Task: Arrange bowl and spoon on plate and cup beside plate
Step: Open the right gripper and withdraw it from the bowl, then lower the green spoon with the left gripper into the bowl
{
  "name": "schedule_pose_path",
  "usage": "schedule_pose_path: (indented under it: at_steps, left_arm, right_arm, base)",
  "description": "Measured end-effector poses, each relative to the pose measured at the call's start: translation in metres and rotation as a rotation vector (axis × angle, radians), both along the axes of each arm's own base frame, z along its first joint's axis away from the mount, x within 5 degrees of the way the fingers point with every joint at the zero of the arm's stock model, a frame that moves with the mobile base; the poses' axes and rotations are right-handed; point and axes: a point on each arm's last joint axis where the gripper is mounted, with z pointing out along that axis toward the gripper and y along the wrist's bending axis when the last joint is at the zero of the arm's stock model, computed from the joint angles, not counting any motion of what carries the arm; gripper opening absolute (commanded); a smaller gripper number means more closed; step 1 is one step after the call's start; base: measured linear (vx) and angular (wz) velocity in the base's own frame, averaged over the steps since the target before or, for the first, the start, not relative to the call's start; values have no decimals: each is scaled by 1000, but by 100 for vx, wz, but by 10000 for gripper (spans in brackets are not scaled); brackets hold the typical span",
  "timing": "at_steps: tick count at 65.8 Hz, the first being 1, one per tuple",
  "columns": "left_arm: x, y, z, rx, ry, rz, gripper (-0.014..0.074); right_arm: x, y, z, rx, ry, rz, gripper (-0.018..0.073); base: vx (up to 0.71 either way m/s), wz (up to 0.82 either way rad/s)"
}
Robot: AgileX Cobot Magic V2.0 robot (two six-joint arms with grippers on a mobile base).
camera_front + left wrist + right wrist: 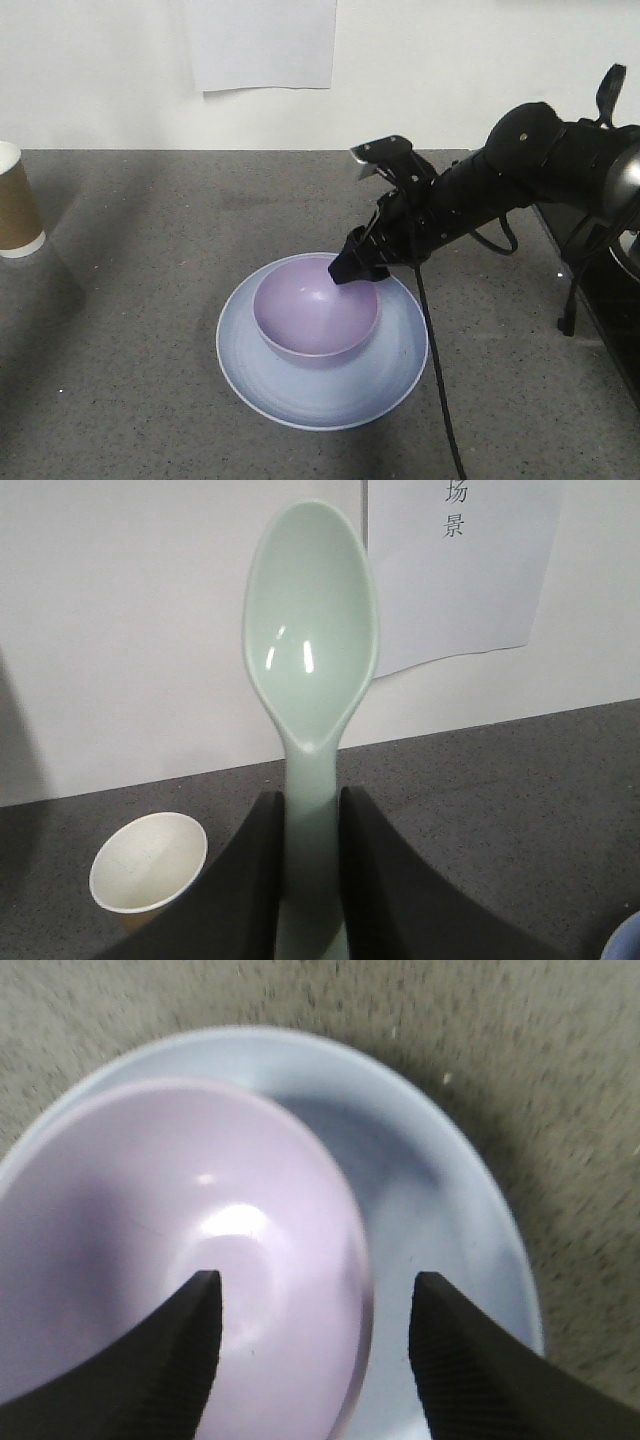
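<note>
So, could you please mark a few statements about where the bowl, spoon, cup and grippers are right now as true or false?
1. The lavender bowl sits on the pale blue plate. True.
2. The right gripper is shut on the bowl's rim. False: its jaws are open, astride the rim.
3. The mint-green spoon lies in the bowl. False: the left gripper holds it by the handle, scoop end up.
4. The brown paper cup stands upright, apart from the plate. True.
</note>
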Motion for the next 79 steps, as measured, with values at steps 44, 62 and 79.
schedule_pose_path:
  at_steps: [44,62,79]
  left_arm:
    - [32,-23,-25,-116,142,-196,-6]
    - [61,-49,-42,-192,281,-454,-8]
    - [81,-91,-13,-200,330,-657,-8]
  right_arm:
    - [-109,-46,219,60,-661,-37,-9]
    - [-170,-94,255,-73,-765,-324,-6]
    - [-187,-116,255,-192,-711,-476,-6]
  base:
    - [0,0]
    - [0,0]
    - [0,0]
